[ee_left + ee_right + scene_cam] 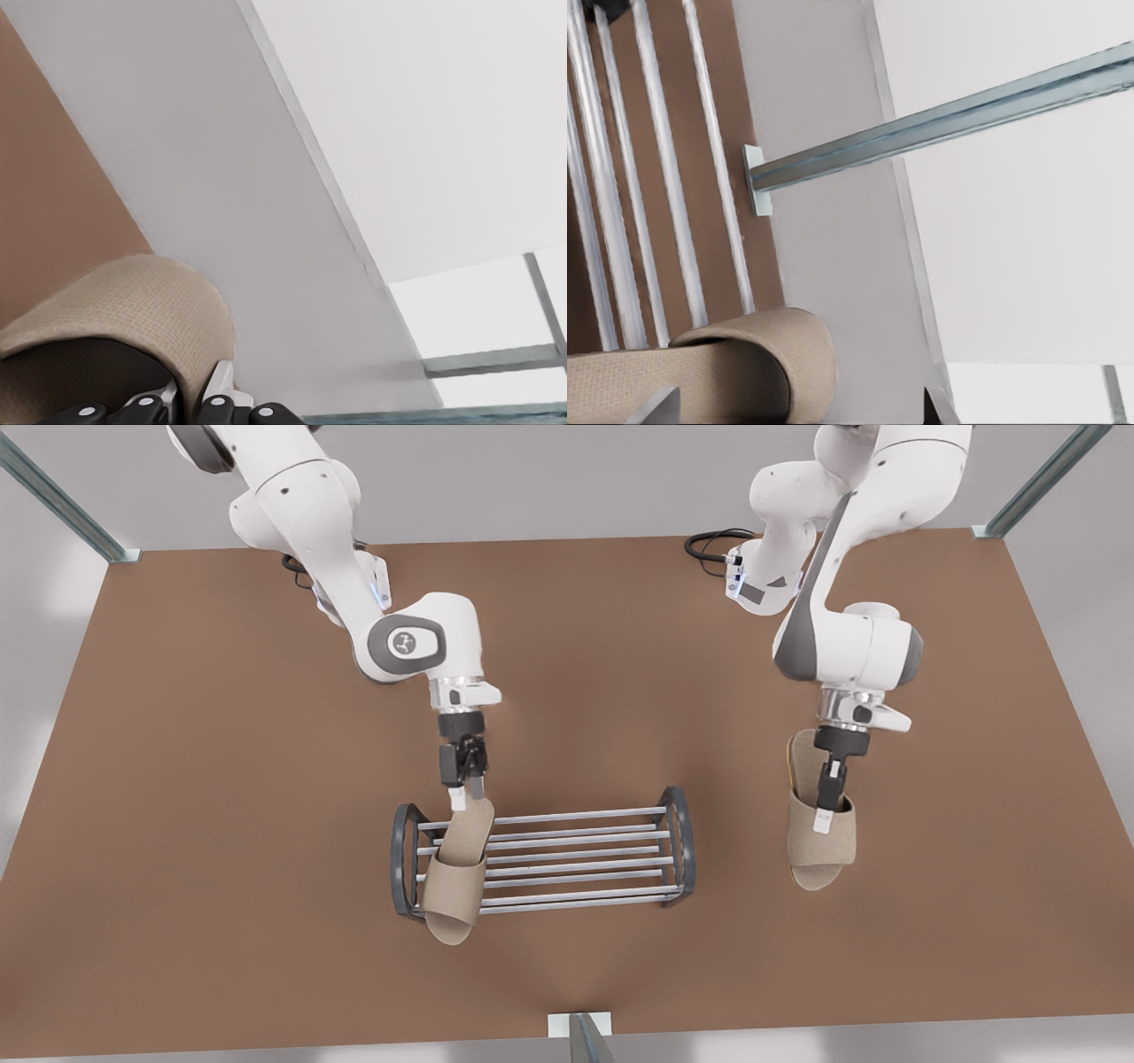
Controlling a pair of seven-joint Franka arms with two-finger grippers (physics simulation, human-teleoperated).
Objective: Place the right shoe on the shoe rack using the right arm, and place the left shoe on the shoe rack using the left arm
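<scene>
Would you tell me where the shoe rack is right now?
The shoe rack stands low and centre on the brown table in the front view, one beige slipper lying across its left end.

My right gripper (468, 794) hangs fingers spread, pointing down; my left gripper (826, 812) points down, clamped on a beige fabric slipper (819, 837).

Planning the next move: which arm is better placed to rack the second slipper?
Left: the left gripper grips the unracked slipper beside the rack; the right gripper hangs open over the racked slipper.
</scene>
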